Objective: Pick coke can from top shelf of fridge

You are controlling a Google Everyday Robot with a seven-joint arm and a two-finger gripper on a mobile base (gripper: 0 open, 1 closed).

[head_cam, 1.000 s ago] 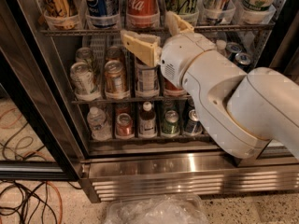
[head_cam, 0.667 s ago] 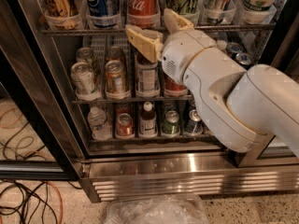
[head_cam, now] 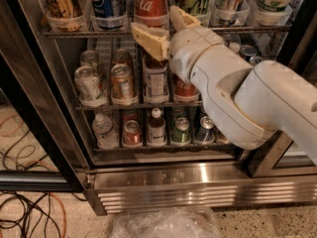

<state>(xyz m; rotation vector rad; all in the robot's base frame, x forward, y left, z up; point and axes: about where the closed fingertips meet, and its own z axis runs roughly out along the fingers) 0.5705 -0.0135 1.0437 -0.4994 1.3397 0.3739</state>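
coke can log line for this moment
phase: pre-grasp | hand: open, low in front of coke can | can: upright on top shelf, ungripped

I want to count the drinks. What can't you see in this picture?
Camera view:
- coke can: lid cut off by the top edge; base partly behind the gripper, open at the top shelf rail.
- Right-hand middle-shelf drinks: mostly hidden by the white arm.
- Bottom-shelf labels: too small.

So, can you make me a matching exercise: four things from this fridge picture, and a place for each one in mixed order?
1 coke can
2 gripper
3 clear bottle
4 cables

A bottom shelf, left end
B floor, far left
C top shelf
D open, at the coke can's base

Pairs: 1-C, 2-D, 3-A, 4-B.
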